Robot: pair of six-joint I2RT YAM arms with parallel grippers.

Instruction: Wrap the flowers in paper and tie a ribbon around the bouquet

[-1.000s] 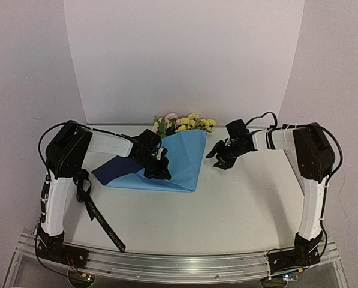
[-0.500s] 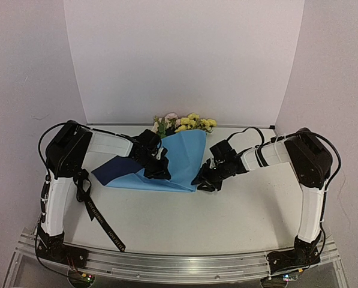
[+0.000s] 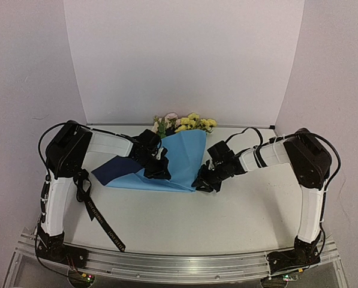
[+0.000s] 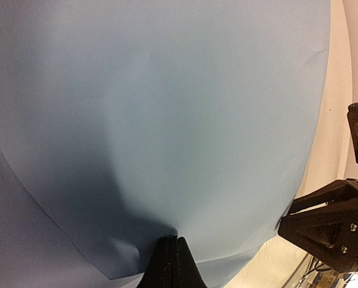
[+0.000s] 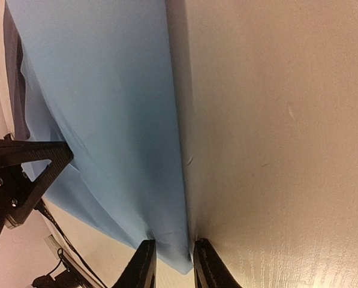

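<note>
My right hand (image 5: 171, 264) sits at the near right corner of the paper (image 3: 181, 157), and the next move turns on that. The sheet's right edge runs straight away from this hand toward the flowers (image 3: 184, 123) at the far side of the desk (image 3: 244, 210), and the sheet itself spreads off to the hand's left. The hand stands slightly open, one finger on each side of the corner. A gap shows between them, so I judge that nothing is clamped yet. My left hand (image 4: 170, 259) is shut on the paper, pinching a small pucker further in. That makes the right arm the one placed for this edge. I reckon the corner must be pinched and carried leftward over the stems to roll the cone.

The overhead view gives the whole lay:
- The blooms poke out past the far edge, and the stems are hidden under the blue.
- A flap of navy underside is turned up at the left.
- The ribbon (image 3: 101, 219) lies by the left arm, well apart from both hands.

That view cannot show whether the corner is between the fingers. The right wrist view does. The left wrist view shows the pinch, with the right hand just beyond the paper's edge.
</note>
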